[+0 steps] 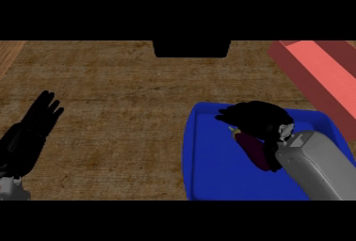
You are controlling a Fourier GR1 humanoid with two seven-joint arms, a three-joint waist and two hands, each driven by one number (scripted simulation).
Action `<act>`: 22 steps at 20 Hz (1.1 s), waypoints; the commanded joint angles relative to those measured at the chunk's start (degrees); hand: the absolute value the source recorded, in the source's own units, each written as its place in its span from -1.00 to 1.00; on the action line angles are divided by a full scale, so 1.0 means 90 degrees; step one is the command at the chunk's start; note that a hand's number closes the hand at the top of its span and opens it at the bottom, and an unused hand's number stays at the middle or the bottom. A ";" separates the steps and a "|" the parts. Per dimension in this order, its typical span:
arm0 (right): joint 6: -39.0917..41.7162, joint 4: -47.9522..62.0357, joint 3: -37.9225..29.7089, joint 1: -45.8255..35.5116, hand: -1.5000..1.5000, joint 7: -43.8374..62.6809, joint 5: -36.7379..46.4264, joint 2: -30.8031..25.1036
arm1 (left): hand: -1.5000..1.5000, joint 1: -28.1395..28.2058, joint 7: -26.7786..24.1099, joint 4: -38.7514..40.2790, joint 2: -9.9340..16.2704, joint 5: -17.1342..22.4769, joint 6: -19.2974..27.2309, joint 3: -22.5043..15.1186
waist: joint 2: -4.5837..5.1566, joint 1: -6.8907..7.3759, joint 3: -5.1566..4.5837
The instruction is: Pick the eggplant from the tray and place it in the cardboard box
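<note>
Reaching over the eggplant [252, 149], my right hand [259, 118] comes in from the lower right, grey forearm slanting up across the blue tray [208, 164]. My fingers stretch out left past the eggplant's upper end; its dark purple body lies on the tray floor, sticking out below my palm. I can read no writing anywhere. The reddish cardboard box [321, 70] sits just beyond the tray's far right corner. My left hand [35, 123] rests open at the bench's [125, 94] left edge, fingers straight.
</note>
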 commanded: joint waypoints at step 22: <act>-0.0910 0.1199 0.0068 0.0405 -1.00 -0.1012 0.1859 0.0623 | 0.00 0.0119 -0.0057 0.0029 -0.0176 -0.0149 -0.0546 0.0480 | 0.0001 0.0001 0.0000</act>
